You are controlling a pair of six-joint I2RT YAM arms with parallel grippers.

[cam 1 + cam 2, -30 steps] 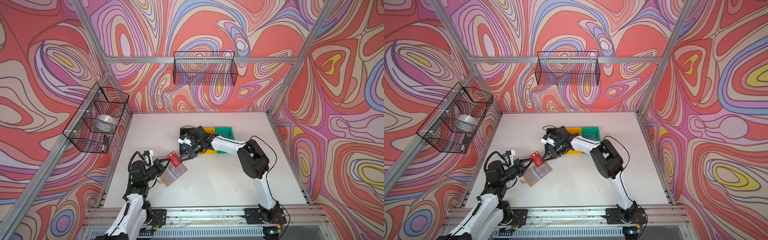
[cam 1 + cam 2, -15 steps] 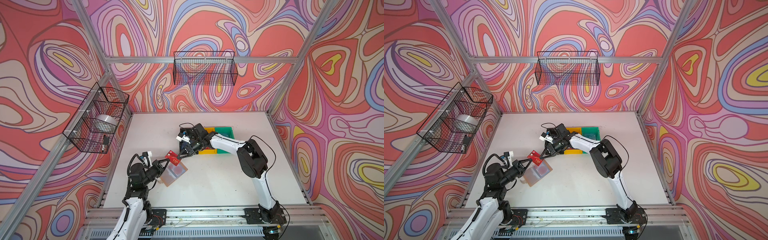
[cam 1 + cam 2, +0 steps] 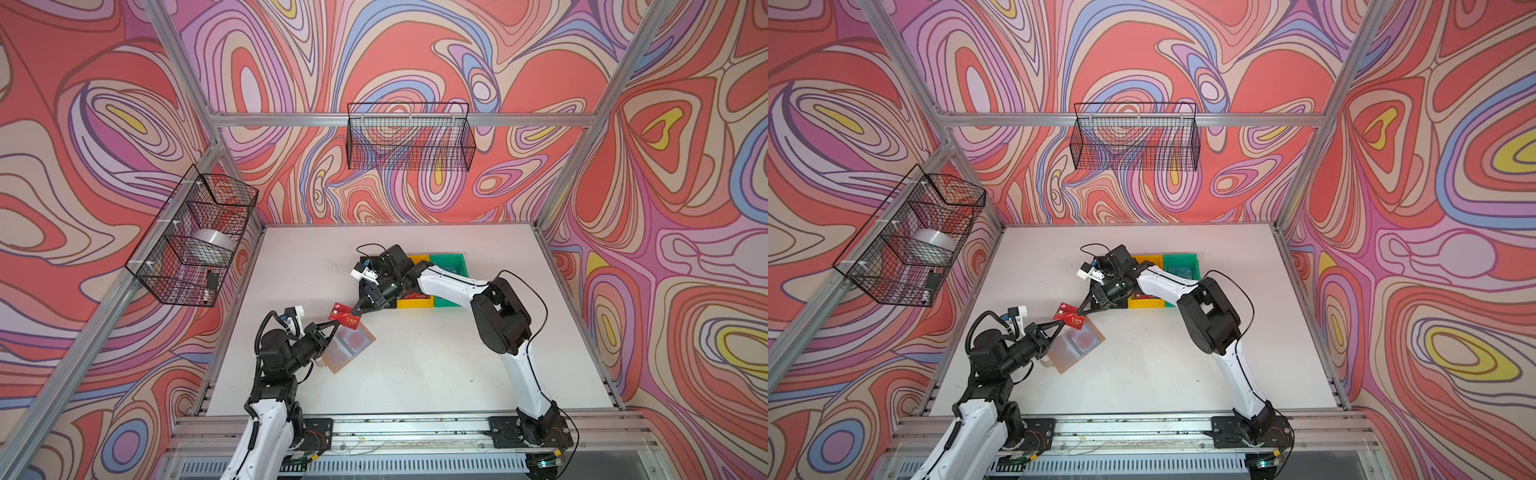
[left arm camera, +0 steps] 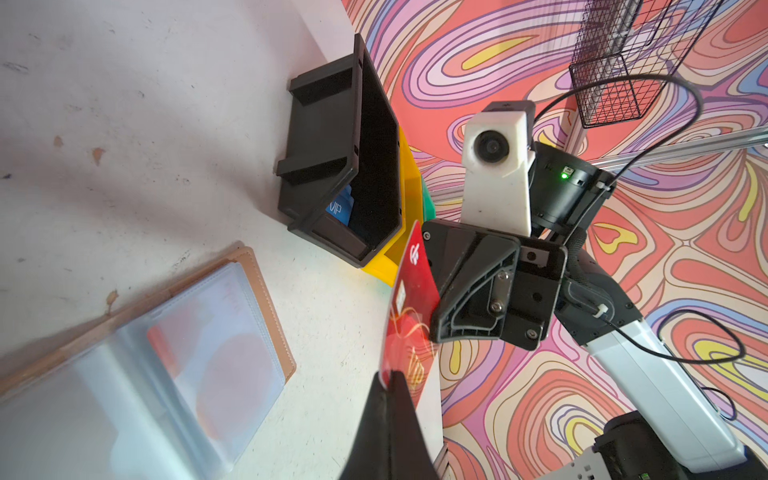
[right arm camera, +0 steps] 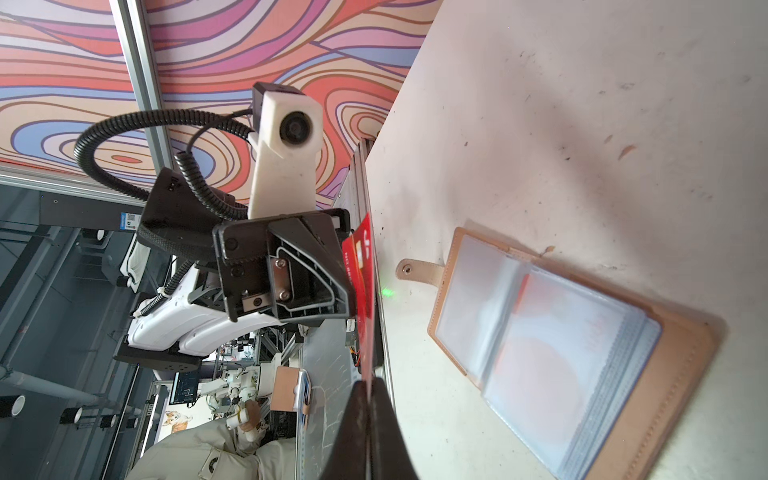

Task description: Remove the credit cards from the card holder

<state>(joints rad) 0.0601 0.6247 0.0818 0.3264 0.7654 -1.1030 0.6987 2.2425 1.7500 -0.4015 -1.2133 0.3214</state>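
- We see the left hand (image 3: 335,323) pressed together on one end of a red card (image 3: 344,318) with gold "VIP" lettering.
- The right hand (image 3: 355,311) pinches the opposite end of the same card, so both hands grip it at once, tips pointing toward each other.
- The red card is held off the counter (image 3: 415,374), over the far corner of the holder (image 3: 351,348). In both wrist views we see it nearly edge-on.
- The holder lies open and flat on the counter near the left arm, with its clear sleeves facing up. Its snap strap (image 5: 419,270) rests flat on the counter beside it.
- Inside a sleeve we make out a pale card (image 4: 232,374) with a red circle, blurred by the plastic.
- A blue card (image 4: 338,205) with white "VIP" sits in the black bin (image 4: 332,137), beyond the holder.
- The yellow bin (image 3: 1144,304) and the green bin (image 3: 1181,266) stand in a row just beside the black one, partly hidden by the right arm.
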